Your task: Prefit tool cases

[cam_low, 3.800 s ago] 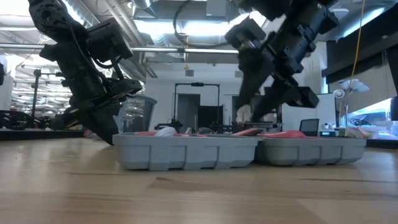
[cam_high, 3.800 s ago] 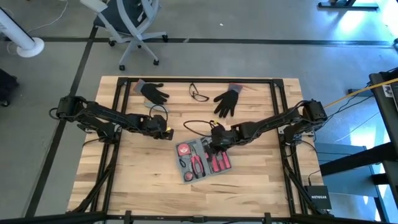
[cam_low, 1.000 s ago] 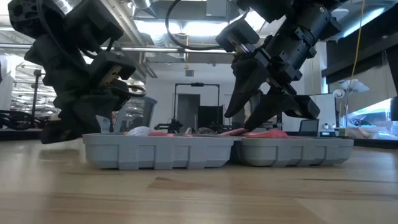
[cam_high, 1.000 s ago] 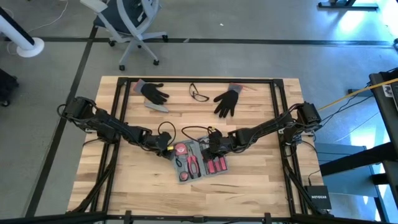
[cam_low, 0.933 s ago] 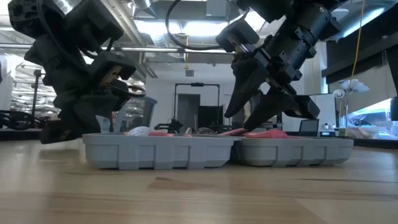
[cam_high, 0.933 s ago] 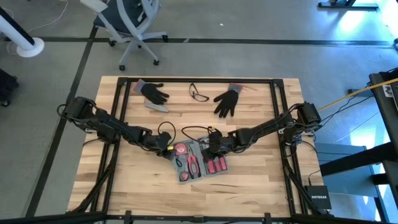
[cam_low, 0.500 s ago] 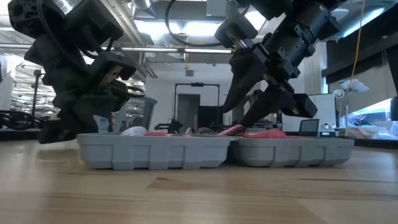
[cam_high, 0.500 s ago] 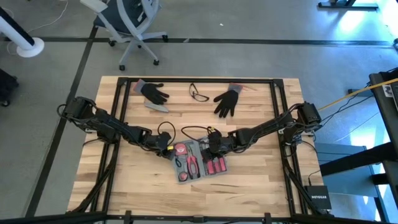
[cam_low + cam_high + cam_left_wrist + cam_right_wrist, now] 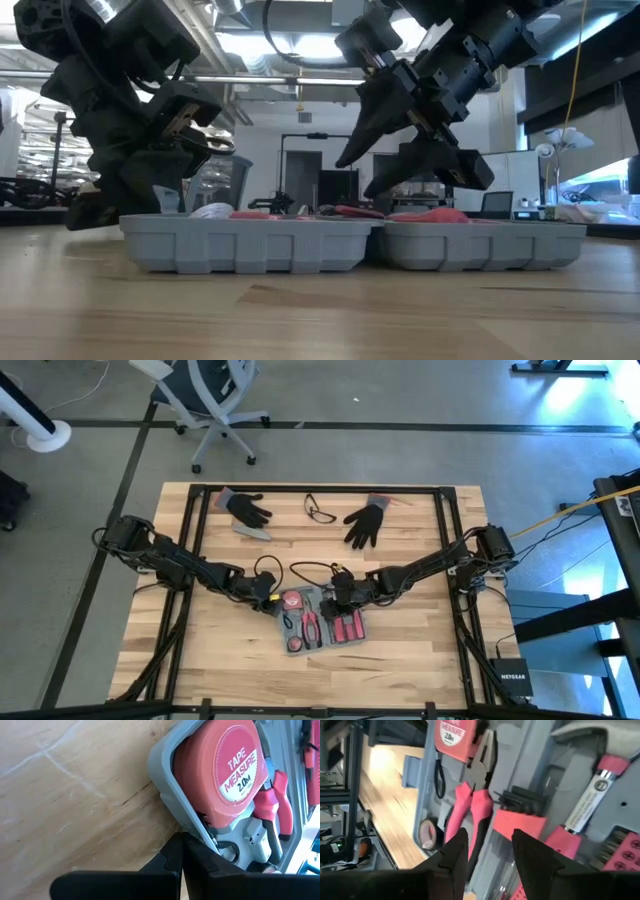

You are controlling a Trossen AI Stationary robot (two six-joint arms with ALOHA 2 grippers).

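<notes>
An open blue-grey tool case point(image 9: 322, 620) is seen lying flat near the middle of the wooden bench point(image 9: 200, 660), filled with a red tape measure point(image 9: 225, 775), pink-handled pliers point(image 9: 470, 815) and other pink tools; two black gloves point(image 9: 246, 508) and a pair of safety glasses point(image 9: 320, 512) are left well apart from it at the far edge. Compared with a moment earlier, the case is seen shifted slightly towards the left arm's side, and the right end effector point(image 9: 385, 170) is still held a little above the tools; its fingers are held apart and nothing is gripped between them. The left end effector point(image 9: 181, 851) is kept low at the case's corner beside the tape measure, its fingers pressed together, touching or nearly touching the rim; it has moved across the table to the case. This is judged to mean that the case is being braced and nudged into position while the tools are checked in their recesses; the fitting appears well along, not yet finished.
</notes>
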